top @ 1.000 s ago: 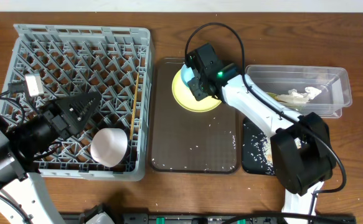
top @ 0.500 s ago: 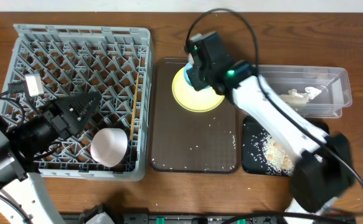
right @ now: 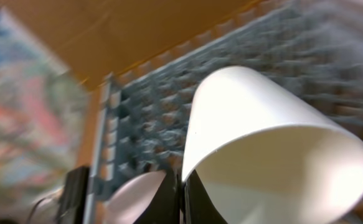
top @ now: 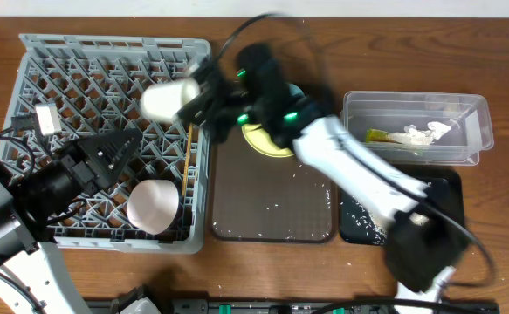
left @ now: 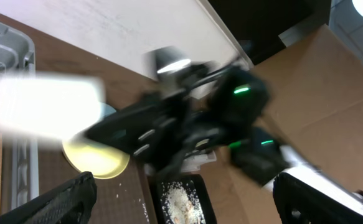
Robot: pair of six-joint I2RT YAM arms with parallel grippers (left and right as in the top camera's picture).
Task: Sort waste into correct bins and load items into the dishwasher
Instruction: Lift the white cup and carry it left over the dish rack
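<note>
After it left the plate, the cup hangs over the rack.

No lettering, number or brand can be read. A small white tag just behind the left gripper may carry print, though it is too small to tell; the snack wrapper, far from the right gripper, is equally illegible.

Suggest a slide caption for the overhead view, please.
Right hand holds a pale cup above the grey dish rack, where a white bowl sits.
</note>
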